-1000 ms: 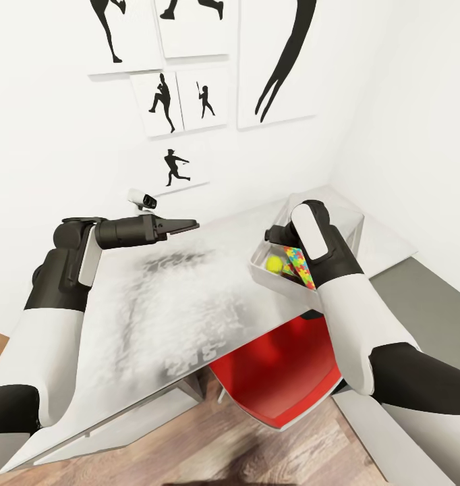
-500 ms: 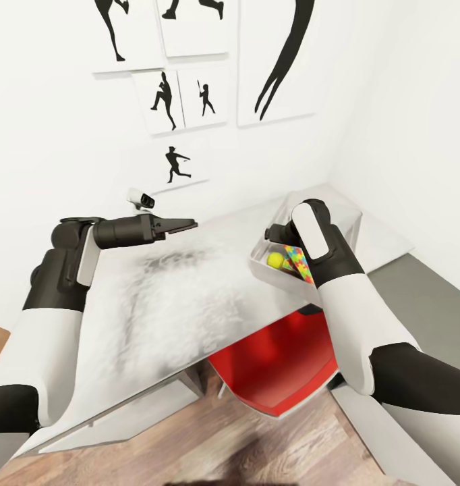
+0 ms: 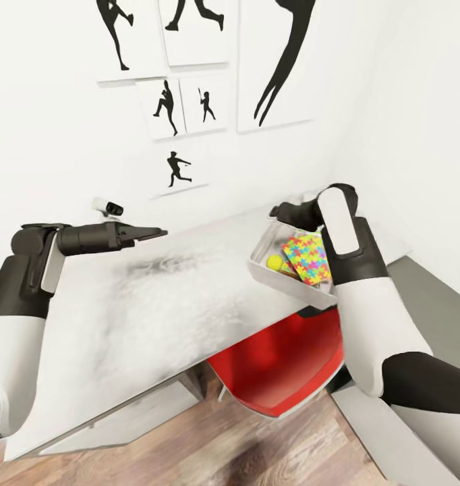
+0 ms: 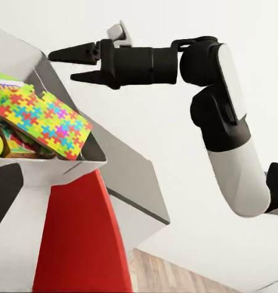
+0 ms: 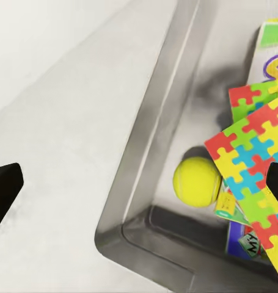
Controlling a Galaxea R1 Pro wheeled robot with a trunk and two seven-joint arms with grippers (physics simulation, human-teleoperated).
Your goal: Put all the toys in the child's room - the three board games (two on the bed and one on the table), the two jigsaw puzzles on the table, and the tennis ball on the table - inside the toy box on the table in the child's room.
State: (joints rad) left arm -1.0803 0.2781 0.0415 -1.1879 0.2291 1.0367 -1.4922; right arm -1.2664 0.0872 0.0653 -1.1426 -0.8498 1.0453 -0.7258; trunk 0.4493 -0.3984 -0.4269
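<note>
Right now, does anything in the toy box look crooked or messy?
Yes. The jigsaw puzzle sits tilted in the toy box, propped on the game boxes beneath with one corner poking up near the rim. The tennis ball lies loose in a corner beside it. Nothing spilled out.

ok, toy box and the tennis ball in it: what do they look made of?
Toy box: looks like smooth moulded plastic or thin metal, light grey with a soft sheen, rounded corners and sloping walls; the render leaves it open. Tennis ball: yellow-green and matte, reads as felt, though only a faint seam and no nap is resolvable.
</note>
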